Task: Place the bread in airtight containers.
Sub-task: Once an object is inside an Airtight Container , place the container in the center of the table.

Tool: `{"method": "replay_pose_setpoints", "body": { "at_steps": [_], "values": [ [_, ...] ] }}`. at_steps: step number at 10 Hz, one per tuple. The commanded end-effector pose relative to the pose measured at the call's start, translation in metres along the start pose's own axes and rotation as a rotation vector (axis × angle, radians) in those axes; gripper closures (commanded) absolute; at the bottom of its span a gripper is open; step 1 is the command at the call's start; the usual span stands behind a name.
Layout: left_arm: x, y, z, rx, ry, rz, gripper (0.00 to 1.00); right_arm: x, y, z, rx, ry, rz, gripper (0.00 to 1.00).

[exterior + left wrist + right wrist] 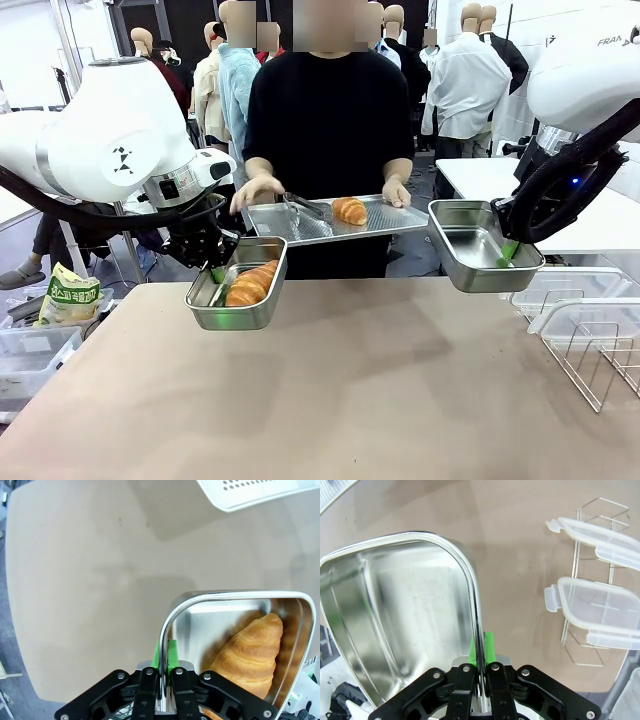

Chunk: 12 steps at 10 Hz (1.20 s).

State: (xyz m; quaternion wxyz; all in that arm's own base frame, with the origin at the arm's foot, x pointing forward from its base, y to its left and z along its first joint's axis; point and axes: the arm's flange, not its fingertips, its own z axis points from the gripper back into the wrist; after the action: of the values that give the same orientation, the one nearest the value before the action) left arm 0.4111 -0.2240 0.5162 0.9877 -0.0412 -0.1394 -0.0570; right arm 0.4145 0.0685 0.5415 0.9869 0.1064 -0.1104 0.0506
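Steel rims pinched: left fingers (218,273) hold the filled tub (235,315), right fingers (508,252) the empty tub (470,240), four o'clock from the loose croissant (350,210).

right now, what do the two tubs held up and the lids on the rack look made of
The left tub and right tub: likely stainless steel, satin-shiny, with mirror-like reflections and rolled rims. The lids: probably clear plastic, slightly frosted; the table shows through them, and they have moulded snap tabs.
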Motion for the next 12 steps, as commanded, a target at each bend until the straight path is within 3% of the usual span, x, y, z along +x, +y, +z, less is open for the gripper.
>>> {"method": "replay_pose_setpoints", "body": {
  "at_steps": [1,12],
  "values": [
    [0.0026,0.0,0.004,-0.006,-0.002,0.001,1.0,-0.0002,-0.0004,0.0012,0.004,-0.004,-0.007,1.0],
    [0.0026,0.0,0.004,-0.006,-0.002,0.001,1.0,-0.0002,-0.0004,0.0012,0.004,-0.004,-0.007,1.0]
  ]
}}
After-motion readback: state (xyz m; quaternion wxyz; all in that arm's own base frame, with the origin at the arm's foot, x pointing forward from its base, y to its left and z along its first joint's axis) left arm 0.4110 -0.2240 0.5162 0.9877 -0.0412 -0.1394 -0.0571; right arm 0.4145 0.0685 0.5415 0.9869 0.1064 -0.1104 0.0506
